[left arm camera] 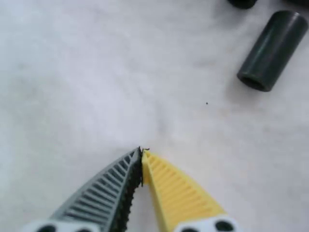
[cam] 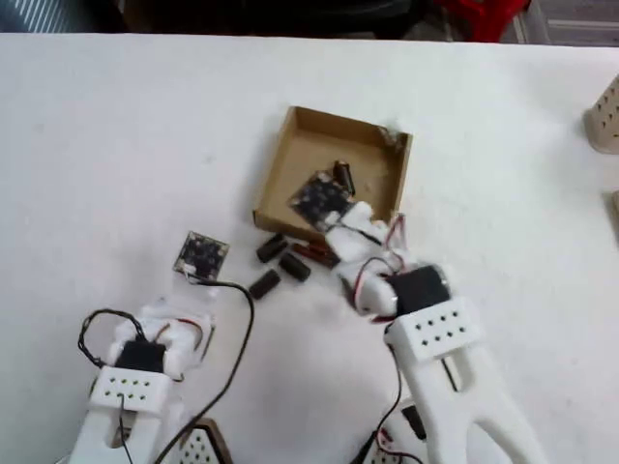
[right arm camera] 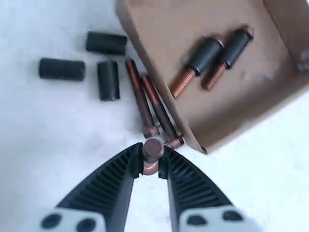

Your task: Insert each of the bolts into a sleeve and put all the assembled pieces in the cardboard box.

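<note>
Two assembled pieces (right arm camera: 203, 60) side by side inside the cardboard box (right arm camera: 241, 111), each a copper-coloured bolt through a dark sleeve; just outside the box's wall, two bare bolts (right arm camera: 140, 96) lying parallel on the white tabletop (right arm camera: 58, 145), the one nearer the box right against that wall; beside them, three loose sleeves (right arm camera: 108, 79), close together yet apart; right pincer (right arm camera: 152, 159) clamped on a third bolt (right arm camera: 153, 149), its head showing between the tips, near the box corner; left pincer (left arm camera: 141, 155) pressed together, holding nothing, low over bare tabletop, with one sleeve (left arm camera: 273, 50) lying on its side nearby.
</note>
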